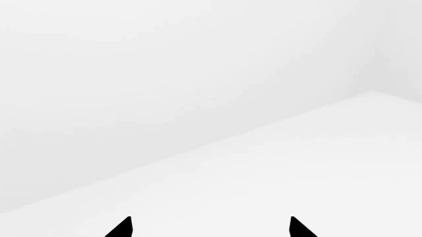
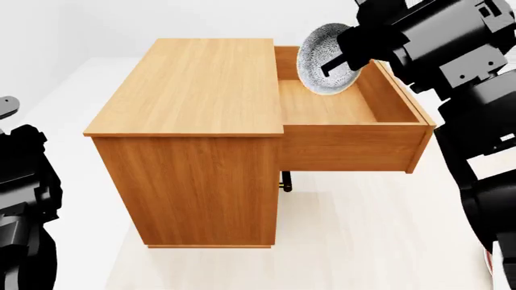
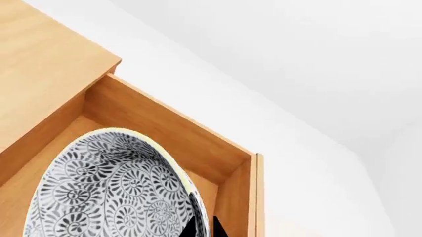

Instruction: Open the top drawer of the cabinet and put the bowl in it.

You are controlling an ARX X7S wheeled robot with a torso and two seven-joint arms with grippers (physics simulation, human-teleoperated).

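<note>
in the head view the cabinet (image 2: 193, 121) stands on the white floor (image 2: 347, 235) with its top drawer (image 2: 347, 130) pulled out. the right end effector (image 2: 337, 60) pinches the rim of the bowl (image 2: 327, 57), which is tilted on edge above the open drawer box, its patterned inside facing the camera. the left arm (image 2: 24, 205) hangs well apart at the side.

in the right wrist view the bowl (image 3: 112, 187) sits just beside the dark fingertips (image 3: 201, 222), over the drawer's wooden bottom.

in the left wrist view the left end effector (image 1: 209, 228) is spread, nothing between its tips, over bare floor.
</note>
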